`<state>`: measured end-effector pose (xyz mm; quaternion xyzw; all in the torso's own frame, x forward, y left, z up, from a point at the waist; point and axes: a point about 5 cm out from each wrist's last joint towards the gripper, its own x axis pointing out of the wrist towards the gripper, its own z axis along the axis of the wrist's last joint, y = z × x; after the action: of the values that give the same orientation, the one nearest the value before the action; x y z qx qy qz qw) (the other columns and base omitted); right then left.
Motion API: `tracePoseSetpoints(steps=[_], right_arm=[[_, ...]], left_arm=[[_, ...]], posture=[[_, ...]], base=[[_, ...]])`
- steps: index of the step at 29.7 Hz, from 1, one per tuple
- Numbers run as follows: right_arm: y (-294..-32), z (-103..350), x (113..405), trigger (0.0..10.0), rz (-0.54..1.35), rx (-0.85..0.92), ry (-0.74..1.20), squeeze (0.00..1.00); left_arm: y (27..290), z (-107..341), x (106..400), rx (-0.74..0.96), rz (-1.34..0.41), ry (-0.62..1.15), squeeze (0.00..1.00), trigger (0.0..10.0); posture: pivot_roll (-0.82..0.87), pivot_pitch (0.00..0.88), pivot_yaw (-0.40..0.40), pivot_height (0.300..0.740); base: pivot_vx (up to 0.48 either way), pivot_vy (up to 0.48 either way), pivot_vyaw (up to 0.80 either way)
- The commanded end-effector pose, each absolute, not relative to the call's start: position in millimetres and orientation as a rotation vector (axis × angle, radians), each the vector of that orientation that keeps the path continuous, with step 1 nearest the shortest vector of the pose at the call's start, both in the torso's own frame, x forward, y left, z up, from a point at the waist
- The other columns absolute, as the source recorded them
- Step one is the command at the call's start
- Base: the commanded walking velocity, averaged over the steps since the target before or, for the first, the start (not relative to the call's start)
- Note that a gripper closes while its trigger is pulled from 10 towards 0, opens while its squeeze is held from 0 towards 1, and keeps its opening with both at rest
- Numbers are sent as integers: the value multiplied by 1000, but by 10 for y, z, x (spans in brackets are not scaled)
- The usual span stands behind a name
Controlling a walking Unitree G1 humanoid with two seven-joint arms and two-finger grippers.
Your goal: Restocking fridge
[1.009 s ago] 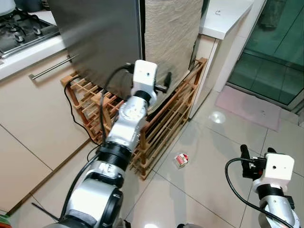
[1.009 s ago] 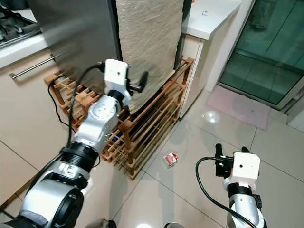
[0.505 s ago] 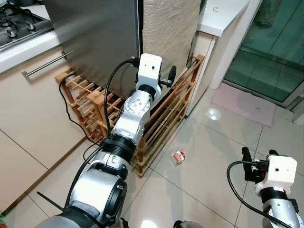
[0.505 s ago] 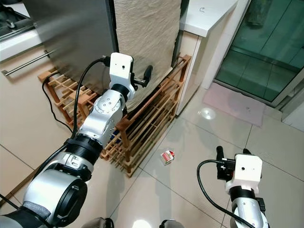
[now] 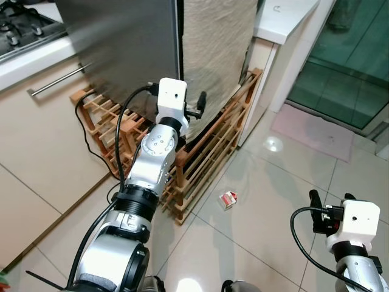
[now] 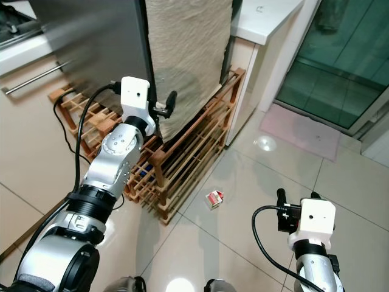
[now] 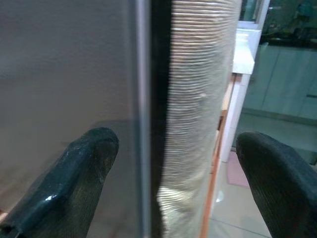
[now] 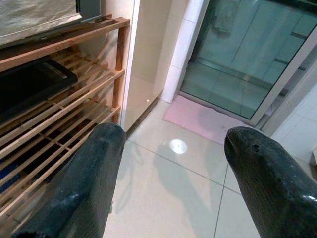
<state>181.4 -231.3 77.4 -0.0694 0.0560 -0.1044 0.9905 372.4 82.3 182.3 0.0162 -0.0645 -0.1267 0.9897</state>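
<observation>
Left gripper (image 7: 168, 173), fingers spread and empty, is facing the fridge door (image 5: 130, 48) edge. Right gripper (image 8: 173, 173) is hanging open, holding nothing, over the floor (image 5: 273, 201).

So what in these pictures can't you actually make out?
- Inside of the fridge: hidden behind its steel door in the eye views.
- Small red and white carton on the floor: its label is too small to read.
- Lower wooden rack: partly hidden by the left arm; a dark flat thing on it in the right wrist view cannot be identified.
- Left gripper at the door edge: contact cannot be told.
- Stove: cut off by the edge.
</observation>
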Motion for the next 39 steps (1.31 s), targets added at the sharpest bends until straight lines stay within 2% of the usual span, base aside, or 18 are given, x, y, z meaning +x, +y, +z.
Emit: tracePoseSetpoints(steps=[1,11,22,39], right_arm=[[-2314,759,1814,10000,-208,-139,128,0],[-2299,755,1813,10000,-211,-135,126,0],[-2305,746,1811,10000,-211,-137,129,0],[-2315,732,1840,10000,-202,-140,131,0]], left_arm=[[766,1924,3752,37,-266,-154,0,10000],[554,2066,3764,19,-335,-181,0,10000],[384,2011,3779,34,-354,-170,0,10000],[536,1969,3787,55,-296,-175,0,10000]], posture=[[-93,106,-13,740],[-101,109,-4,740],[-107,109,-3,740],[-86,101,-16,740]], base=[[0,0,0],[0,0,0],[0,0,0],[0,0,0]])
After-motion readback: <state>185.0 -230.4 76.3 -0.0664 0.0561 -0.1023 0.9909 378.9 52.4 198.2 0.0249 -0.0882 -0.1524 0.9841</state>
